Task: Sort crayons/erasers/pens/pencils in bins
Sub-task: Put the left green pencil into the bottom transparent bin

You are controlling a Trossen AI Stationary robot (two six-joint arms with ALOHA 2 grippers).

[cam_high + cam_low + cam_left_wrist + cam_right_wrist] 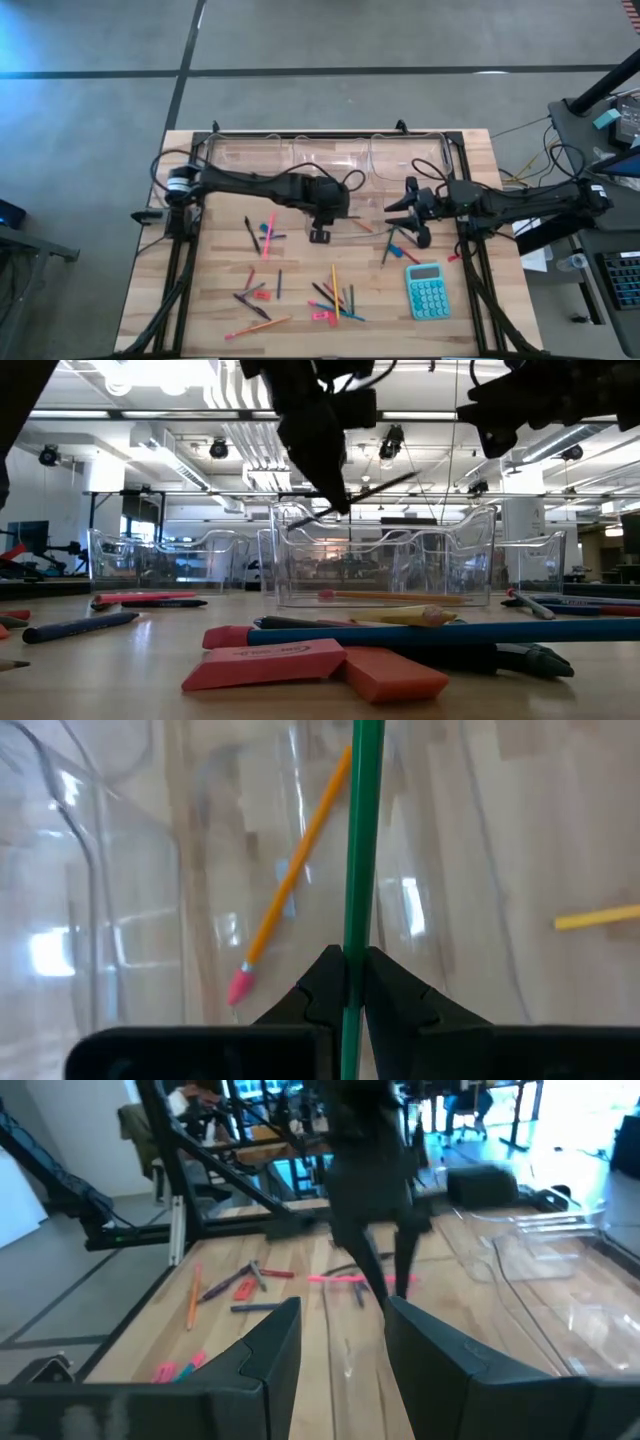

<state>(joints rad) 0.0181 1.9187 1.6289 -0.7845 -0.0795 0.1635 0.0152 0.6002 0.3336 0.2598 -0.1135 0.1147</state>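
My left gripper (320,235) is shut on a long green pencil (362,820) and hangs over a clear bin (380,565) in the middle of the table. An orange pencil (295,870) with a pink eraser tip lies on that bin's floor. In the low view the left gripper (340,500) is above the bin's rim. My right gripper (408,213) is open and empty, to the right of that bin, above the table. More clear bins (330,155) stand along the far edge. Pens, pencils and crayons (330,298) lie loose on the near half of the table. My left gripper pinches the green pencil's shaft (354,935) between its two fingertips. The fingers come from above. The pencil (385,485) is lifted clear and sticks out past the fingers, slanting a little upward over the bin.
A teal calculator (427,290) lies at the near right. Two pink erasers (265,665) and a blue stick (420,632) lie close to the low camera. A yellow pencil (600,917) lies on the table outside the bin. More sticks (262,235) lie left of centre.
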